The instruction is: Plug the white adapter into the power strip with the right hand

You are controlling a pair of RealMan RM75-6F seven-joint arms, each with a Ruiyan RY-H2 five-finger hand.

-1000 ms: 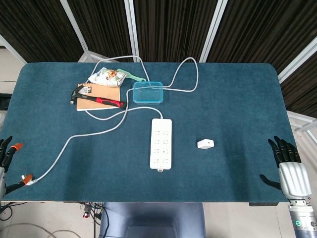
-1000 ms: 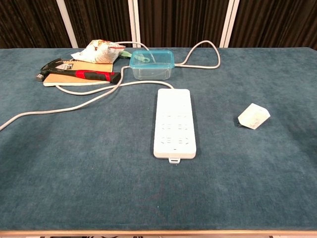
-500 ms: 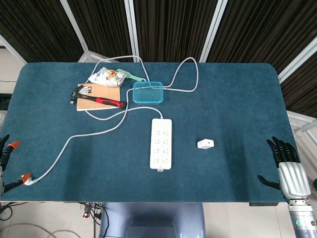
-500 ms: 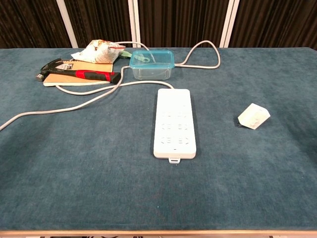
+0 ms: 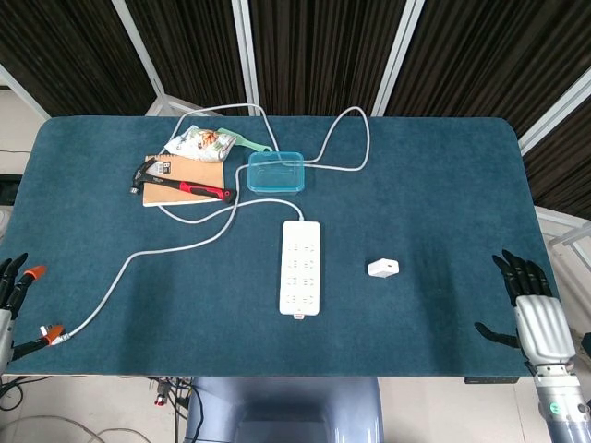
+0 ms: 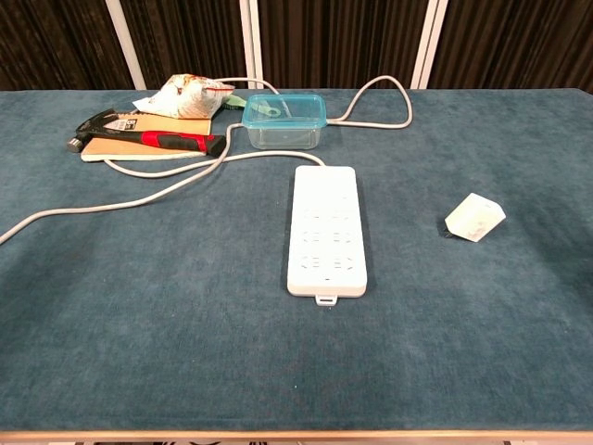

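Note:
The white adapter (image 5: pixel 383 269) (image 6: pixel 475 218) lies alone on the blue table, to the right of the white power strip (image 5: pixel 301 280) (image 6: pixel 325 230), which lies flat with its sockets up. My right hand (image 5: pixel 529 312) hangs at the table's front right corner, fingers spread, holding nothing, well to the right of the adapter. My left hand (image 5: pixel 13 309) shows at the front left edge, fingers apart and empty. The chest view shows neither hand.
The strip's grey cable (image 5: pixel 166 249) loops across the left and back of the table. At the back left lie a hammer (image 5: pixel 183 188) on a brown board, a snack bag (image 5: pixel 199 142) and a clear blue-rimmed box (image 5: pixel 276 172).
My right hand has shifted slightly left along the table's front right corner. The adapter and the strip have not moved.

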